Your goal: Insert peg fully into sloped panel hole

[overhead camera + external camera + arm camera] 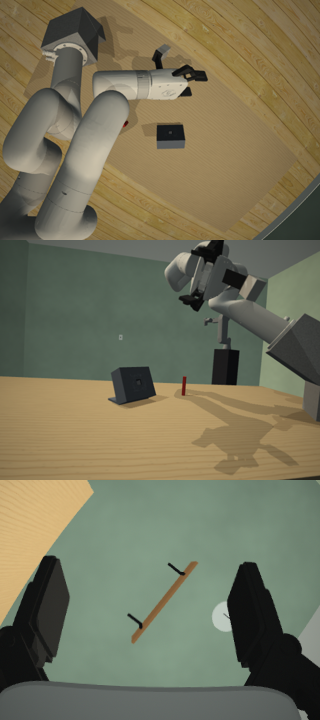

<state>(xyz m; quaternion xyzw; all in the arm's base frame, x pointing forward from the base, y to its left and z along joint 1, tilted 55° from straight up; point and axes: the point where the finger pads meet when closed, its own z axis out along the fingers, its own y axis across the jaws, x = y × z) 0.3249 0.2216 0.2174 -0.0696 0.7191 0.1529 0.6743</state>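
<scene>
A red peg (183, 385) stands upright on the table, to the right of the dark sloped panel (134, 384). The panel has a small square hole (138, 381) in its face. From above, the panel (170, 135) sits mid-table and only a red tip of the peg (125, 124) shows beside my forearm. My gripper (195, 82) is open and empty, held high above the table and far from both; it also shows in the exterior view (200, 276). In the wrist view the fingers stand wide apart and point at the green wall.
My dark base block (73, 32) stands at the table's far corner. A black pedestal (225, 366) with a second arm stands beyond the table. A wooden shelf (163, 602) hangs on the wall.
</scene>
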